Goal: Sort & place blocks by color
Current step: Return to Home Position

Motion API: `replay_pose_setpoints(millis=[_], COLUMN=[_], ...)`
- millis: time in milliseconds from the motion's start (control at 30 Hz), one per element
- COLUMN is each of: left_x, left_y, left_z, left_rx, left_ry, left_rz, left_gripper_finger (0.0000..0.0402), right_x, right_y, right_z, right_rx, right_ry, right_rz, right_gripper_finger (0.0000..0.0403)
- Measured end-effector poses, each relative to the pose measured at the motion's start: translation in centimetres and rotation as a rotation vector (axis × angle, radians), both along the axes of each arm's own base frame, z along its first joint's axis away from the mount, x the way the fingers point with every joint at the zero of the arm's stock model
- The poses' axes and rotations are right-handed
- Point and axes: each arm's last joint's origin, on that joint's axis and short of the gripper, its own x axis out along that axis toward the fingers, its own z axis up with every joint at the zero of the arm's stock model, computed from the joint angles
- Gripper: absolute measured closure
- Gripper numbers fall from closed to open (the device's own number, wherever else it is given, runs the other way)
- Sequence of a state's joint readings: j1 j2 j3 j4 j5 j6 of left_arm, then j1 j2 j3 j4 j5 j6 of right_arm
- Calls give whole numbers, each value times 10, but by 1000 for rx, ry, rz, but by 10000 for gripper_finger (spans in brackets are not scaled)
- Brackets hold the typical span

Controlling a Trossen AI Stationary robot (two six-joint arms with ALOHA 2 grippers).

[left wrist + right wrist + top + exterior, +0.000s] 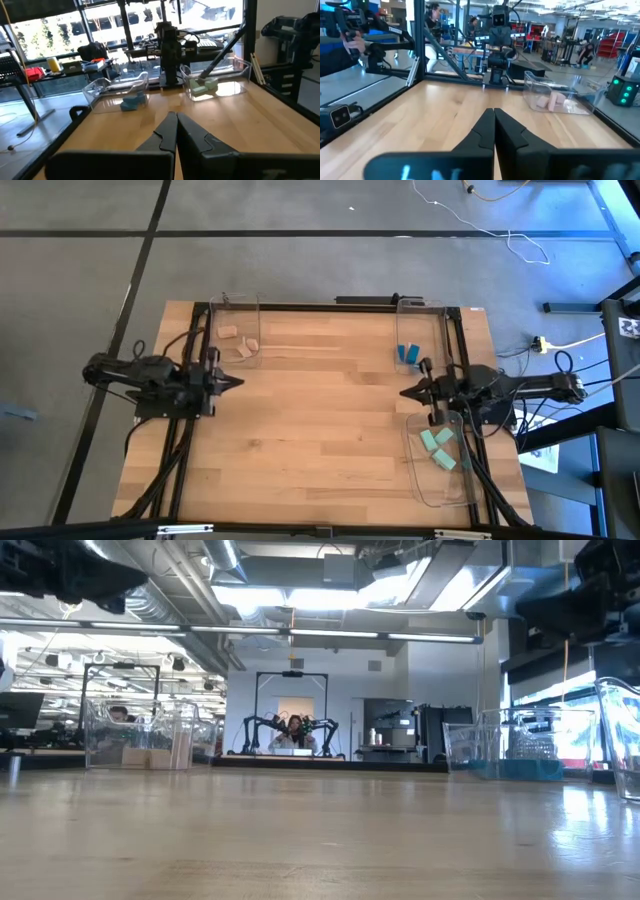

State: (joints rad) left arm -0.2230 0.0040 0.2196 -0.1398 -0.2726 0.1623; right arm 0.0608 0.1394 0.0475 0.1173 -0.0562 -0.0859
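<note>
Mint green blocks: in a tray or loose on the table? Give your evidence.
In a tray. The high view shows the mint green blocks lying inside the walls of a clear tray.

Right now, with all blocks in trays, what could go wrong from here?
1. The right gripper, shut, is on an arm that runs between the blue-block tray and the mint-block tray, partly above the latter. A sideways swing might clip either and spill the blue blocks or mint blocks.
2. The left gripper, shut, sits close to the tan-block tray with its tan blocks; same hazard.
</note>
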Motion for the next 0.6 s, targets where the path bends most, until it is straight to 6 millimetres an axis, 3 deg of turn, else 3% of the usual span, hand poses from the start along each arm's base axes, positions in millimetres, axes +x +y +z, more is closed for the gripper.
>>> replay_pose_setpoints(millis=[133,600], left_x=[4,12], left_y=[-1,-3], left_z=[-10,-34], left_rx=[0,-9], left_ry=[1,34], left_rz=[-1,-2], left_gripper_finger=[401,401], right_x=[2,1], right_y=[0,2], right_z=[-12,-18], right_rx=[-6,-57], right_ry=[23,74], right_rz=[0,78], right_gripper_finger=[403,403])
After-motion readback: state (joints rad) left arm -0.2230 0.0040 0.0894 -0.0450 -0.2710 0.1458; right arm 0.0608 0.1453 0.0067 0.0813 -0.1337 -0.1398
